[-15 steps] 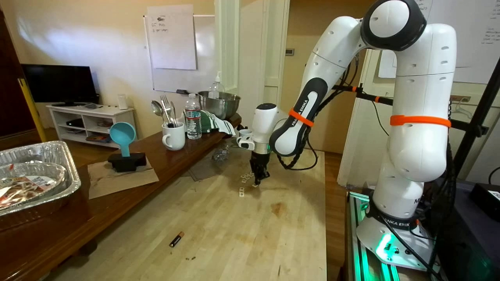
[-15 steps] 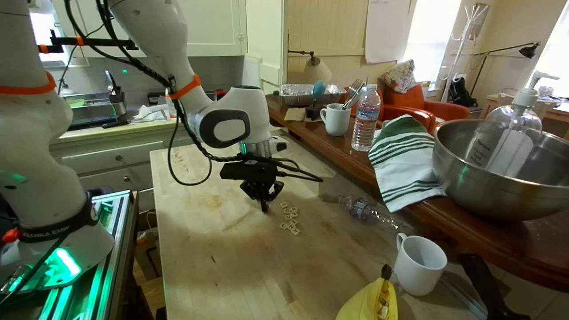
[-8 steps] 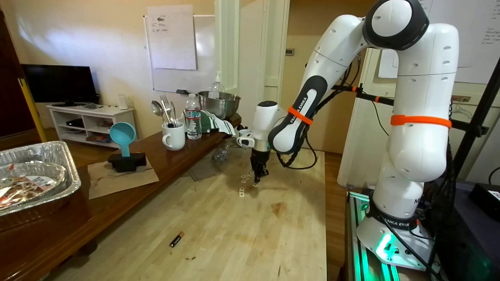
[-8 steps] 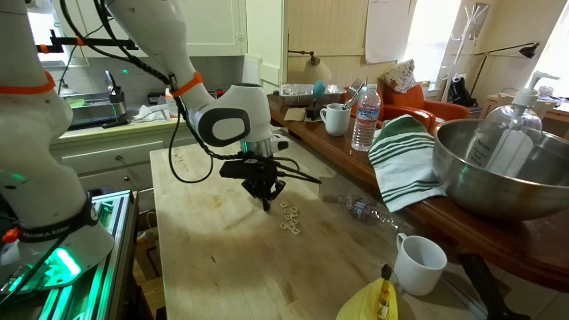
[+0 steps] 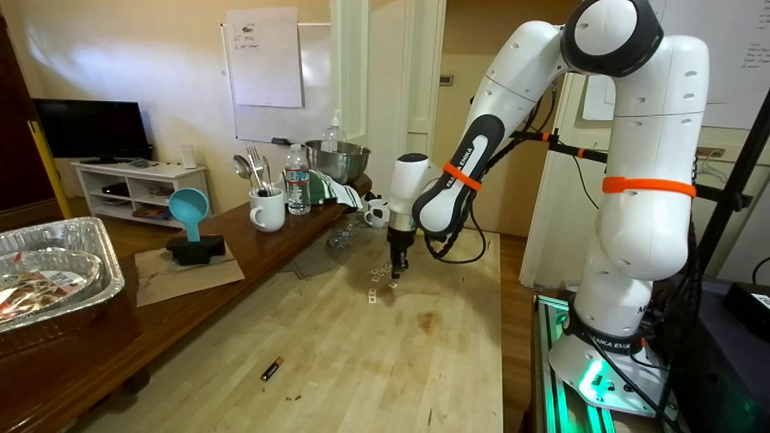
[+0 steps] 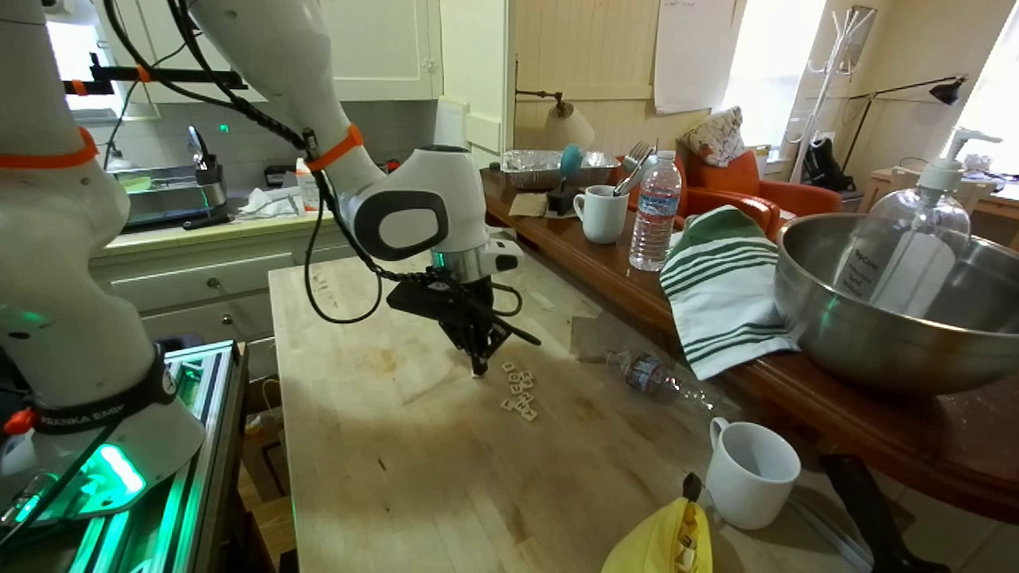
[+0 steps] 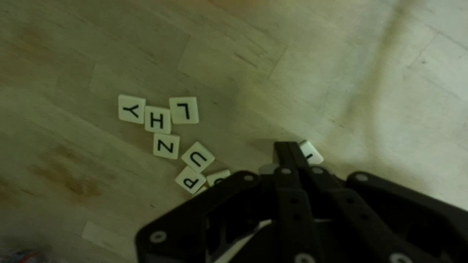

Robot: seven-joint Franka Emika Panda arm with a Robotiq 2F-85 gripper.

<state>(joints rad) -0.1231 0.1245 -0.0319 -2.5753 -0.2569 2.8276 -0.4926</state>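
Fingers (image 7: 280, 157): pressed together, nothing seen gripped, poised above the worktop (image 5: 373, 361).
Tile (image 7: 312, 154): partly hidden by the fingers, just to their right in the wrist view.
Other tiles (image 7: 166, 146): clustered farther left there.
Battery (image 5: 272, 368): seen near, at left, in an exterior view.

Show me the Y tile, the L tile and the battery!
Y tile (image 7: 132, 109): wrist view, middle of its lettered face.
L tile (image 7: 184, 110): wrist view, middle of its lettered face.
Battery (image 5: 272, 368): in an exterior view, middle of its body.
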